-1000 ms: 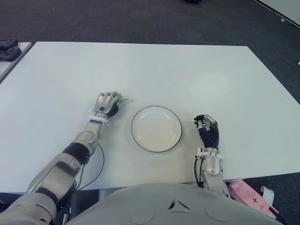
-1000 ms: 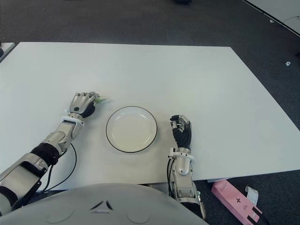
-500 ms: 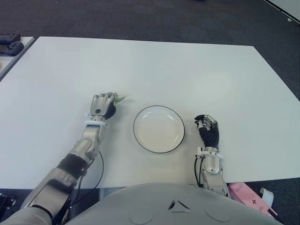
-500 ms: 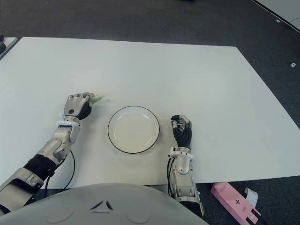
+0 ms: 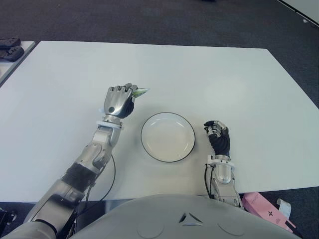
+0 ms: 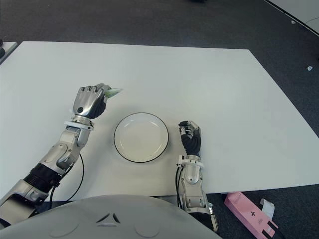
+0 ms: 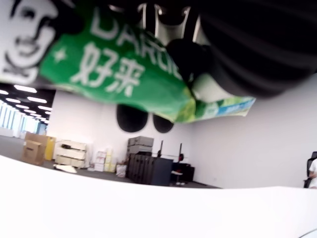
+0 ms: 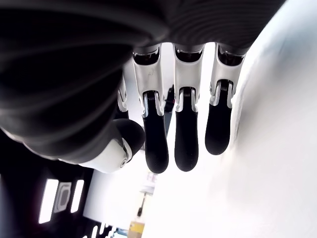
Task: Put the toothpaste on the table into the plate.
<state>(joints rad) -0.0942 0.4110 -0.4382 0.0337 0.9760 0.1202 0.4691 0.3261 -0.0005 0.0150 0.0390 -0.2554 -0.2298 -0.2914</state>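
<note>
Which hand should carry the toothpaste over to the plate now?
Left. The left hand already grips the toothpaste, raised beside the plate. The right hand holds nothing on the plate's other side.

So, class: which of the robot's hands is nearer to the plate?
Right. The right hand sits just beside the plate on its right, holding nothing. The left hand is up and away to the plate's left, gripping the toothpaste.
</note>
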